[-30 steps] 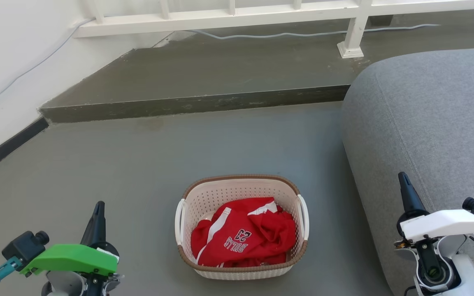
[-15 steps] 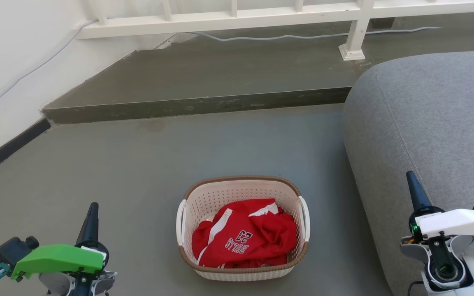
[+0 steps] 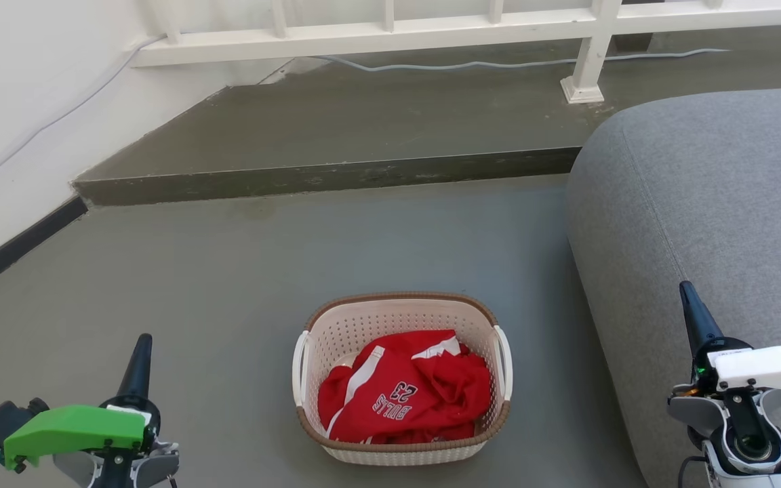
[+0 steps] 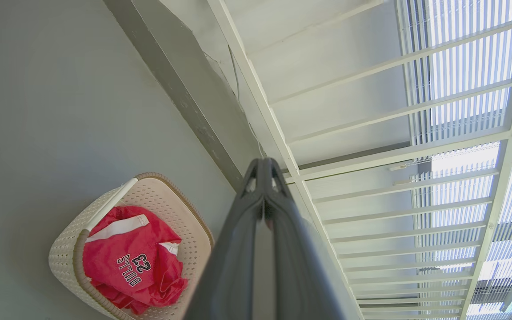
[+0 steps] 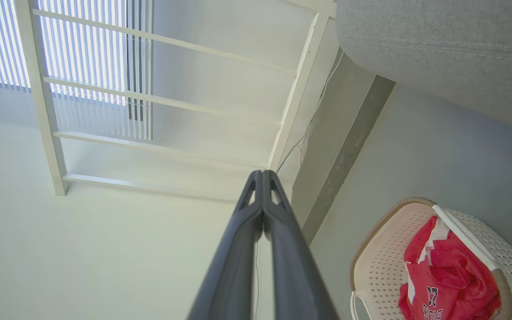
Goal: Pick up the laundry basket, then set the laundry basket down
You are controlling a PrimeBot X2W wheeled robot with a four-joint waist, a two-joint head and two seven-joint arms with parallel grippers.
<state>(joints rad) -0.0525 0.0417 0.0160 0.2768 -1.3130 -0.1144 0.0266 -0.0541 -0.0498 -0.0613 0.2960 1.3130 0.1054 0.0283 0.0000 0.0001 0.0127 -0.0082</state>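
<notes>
The laundry basket (image 3: pixel 336 342) stands on the grey floor, low in the middle of the head view: cream perforated plastic, brown rim, white handles on both sides, a crumpled red jersey (image 3: pixel 401 396) inside. It also shows in the left wrist view (image 4: pixel 62 251) and the right wrist view (image 5: pixel 380 262). My left gripper (image 3: pixel 142 346) is at the lower left, well left of the basket, shut and empty, its fingers (image 4: pixel 262 165) pressed together. My right gripper (image 3: pixel 689 295) is at the lower right in front of the sofa, also shut and empty (image 5: pixel 262 176).
A grey sofa (image 3: pixel 716 203) rises right of the basket. A raised floor step (image 3: pixel 323 177) runs across behind it, with a white railing (image 3: pixel 390 30) and a cable (image 3: pixel 472 66) beyond. A white wall (image 3: pixel 17 122) closes the left side.
Both grippers have slid outward in the head view, staying shut. The whole picture has shifted slightly down, so the camera has moved. The basket stays on the floor.
</notes>
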